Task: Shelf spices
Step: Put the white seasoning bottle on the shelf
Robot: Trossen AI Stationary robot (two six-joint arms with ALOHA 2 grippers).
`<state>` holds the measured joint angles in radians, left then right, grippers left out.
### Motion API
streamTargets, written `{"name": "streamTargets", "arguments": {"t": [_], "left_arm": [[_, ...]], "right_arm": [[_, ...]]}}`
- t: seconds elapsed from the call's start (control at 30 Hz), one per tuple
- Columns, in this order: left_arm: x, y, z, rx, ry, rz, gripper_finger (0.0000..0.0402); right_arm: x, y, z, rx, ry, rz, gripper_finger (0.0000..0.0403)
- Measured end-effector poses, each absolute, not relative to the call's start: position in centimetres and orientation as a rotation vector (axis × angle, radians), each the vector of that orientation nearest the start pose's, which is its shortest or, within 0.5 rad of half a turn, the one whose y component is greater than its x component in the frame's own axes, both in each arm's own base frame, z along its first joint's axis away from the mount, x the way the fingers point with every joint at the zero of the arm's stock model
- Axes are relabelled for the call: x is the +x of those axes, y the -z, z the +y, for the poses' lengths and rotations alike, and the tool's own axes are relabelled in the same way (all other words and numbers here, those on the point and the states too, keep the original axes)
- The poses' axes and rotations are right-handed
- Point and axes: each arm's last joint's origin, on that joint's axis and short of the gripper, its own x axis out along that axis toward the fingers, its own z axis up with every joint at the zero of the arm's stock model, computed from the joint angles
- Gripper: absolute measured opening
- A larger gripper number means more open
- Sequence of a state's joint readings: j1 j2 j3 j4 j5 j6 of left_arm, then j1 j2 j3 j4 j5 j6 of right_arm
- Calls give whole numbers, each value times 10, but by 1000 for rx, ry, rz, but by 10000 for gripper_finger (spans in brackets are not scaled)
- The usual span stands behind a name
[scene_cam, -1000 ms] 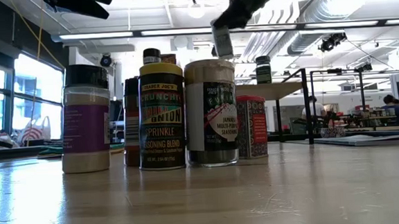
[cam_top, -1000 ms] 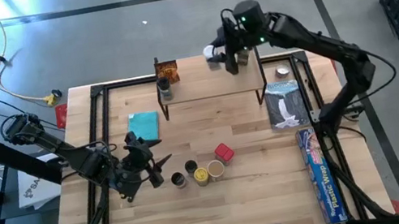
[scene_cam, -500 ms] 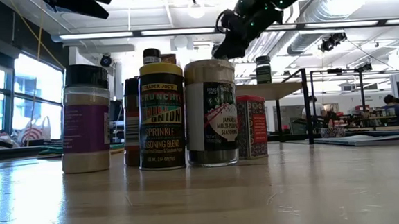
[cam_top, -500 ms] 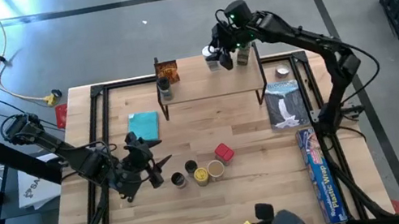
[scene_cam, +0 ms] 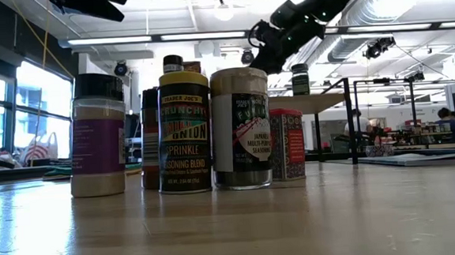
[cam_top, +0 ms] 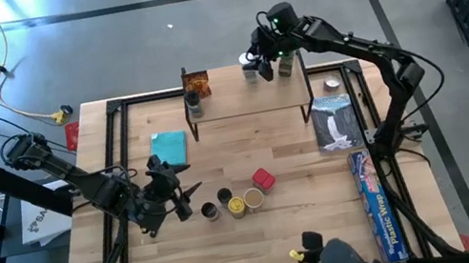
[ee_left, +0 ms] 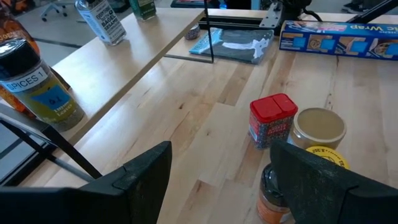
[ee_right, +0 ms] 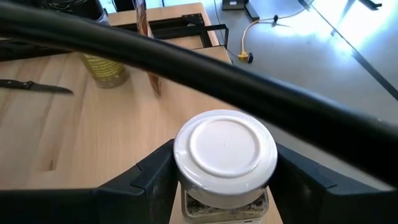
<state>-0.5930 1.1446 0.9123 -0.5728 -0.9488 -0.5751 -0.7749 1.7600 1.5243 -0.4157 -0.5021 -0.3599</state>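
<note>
Right hand is over the far right part of the shelf, fingers either side of a white-lidded jar; we can't tell whether they press it or stand just off it. We can't see the jar base meeting the board either.

Handling (our judgement): small rigid jar, light, smooth wall, prob. slippery. Best hold is on the body below the lid, as now. Top-heavy if tilted.

A dark-topped jar stands just beside it on the shelf, so we lift straight up on exit. Packet and another jar sit at the shelf's left end; middle of the board is open.

Left hand waits wide open, empty, well above the surface, near-left. Just right of it: red-topped tin, tan-lidded jar, yellow-lidded jar, and two dark-capped ones. They are tightly grouped; tin is the freest pick.
</note>
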Motion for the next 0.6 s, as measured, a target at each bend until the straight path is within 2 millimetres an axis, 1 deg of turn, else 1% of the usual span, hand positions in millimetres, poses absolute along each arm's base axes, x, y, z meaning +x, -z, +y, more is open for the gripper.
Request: {"name": "streamTargets", "arguments": {"t": [0.33, 0.6], "left_arm": [[197, -285, -105, 8, -479, 454, 266], [197, -285, -105, 7, -477, 455, 266]], "right_arm": [[288, -308, -269, 50, 169, 568, 212], [288, -309, -268, -5, 150, 583, 213]]}}
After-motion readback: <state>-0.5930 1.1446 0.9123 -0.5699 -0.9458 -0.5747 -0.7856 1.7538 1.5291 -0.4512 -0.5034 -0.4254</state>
